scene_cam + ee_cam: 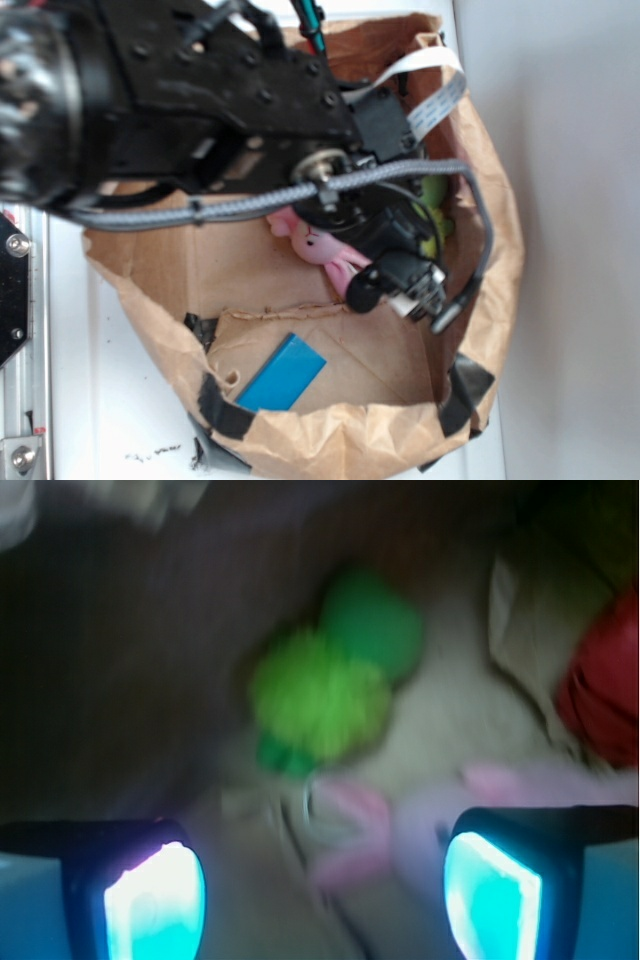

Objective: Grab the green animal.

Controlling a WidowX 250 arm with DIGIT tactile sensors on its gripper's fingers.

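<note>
The small fuzzy green animal toy lies on the brown paper floor of the bag. In the wrist view it sits up ahead of the gripper, and nothing is touching it. It has a bright yellow-green fluffy body and a darker green smooth head. In the outside view only a little bit of green peeks out behind the black robot arm.

The black gripper has its two fingers spread wide apart, with nothing between them. The soft pink bunny toy lies just in front of the fingers, closer than the green animal. A red ruffled ball sits off to the right side.

All of this is inside a big crumpled brown paper bag. A flat blue block lies on the bag floor, well apart from the toys.
</note>
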